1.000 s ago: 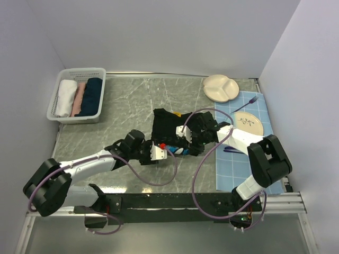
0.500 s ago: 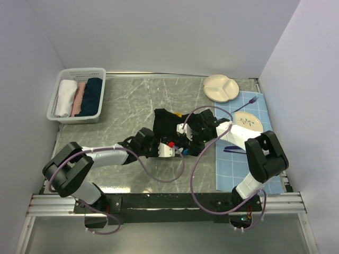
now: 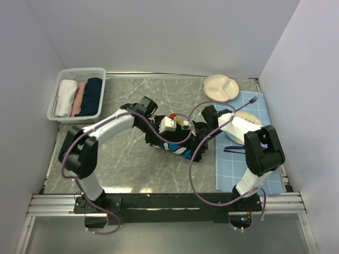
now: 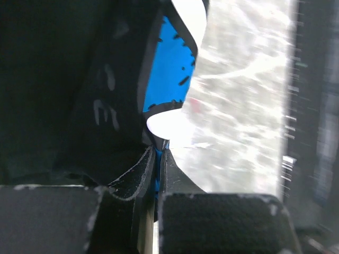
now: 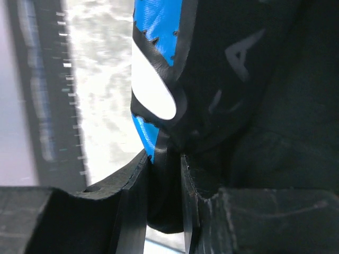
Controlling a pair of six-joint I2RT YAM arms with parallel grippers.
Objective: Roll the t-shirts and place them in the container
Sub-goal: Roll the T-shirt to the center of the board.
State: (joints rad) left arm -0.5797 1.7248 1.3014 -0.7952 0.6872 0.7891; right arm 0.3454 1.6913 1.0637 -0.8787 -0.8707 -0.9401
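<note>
Swinging over from the near left, the left gripper (image 4: 158, 159) had reached the black cloth t-shirt with the blue-and-white print (image 3: 172, 150), now bunched mid-table. Left and right gripper (image 5: 165, 159) both pinched its limp edge. Light, floppy stuff, I'd say, best held at the edges. Grey marbled tabletop (image 3: 122, 159) lay open to the left, while the blue checked mat (image 3: 233, 169) crowded the right.

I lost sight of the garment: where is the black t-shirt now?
Top view: the black t-shirt lies bunched mid-table, held by the left gripper and right gripper, just left of the blue mat.
</note>
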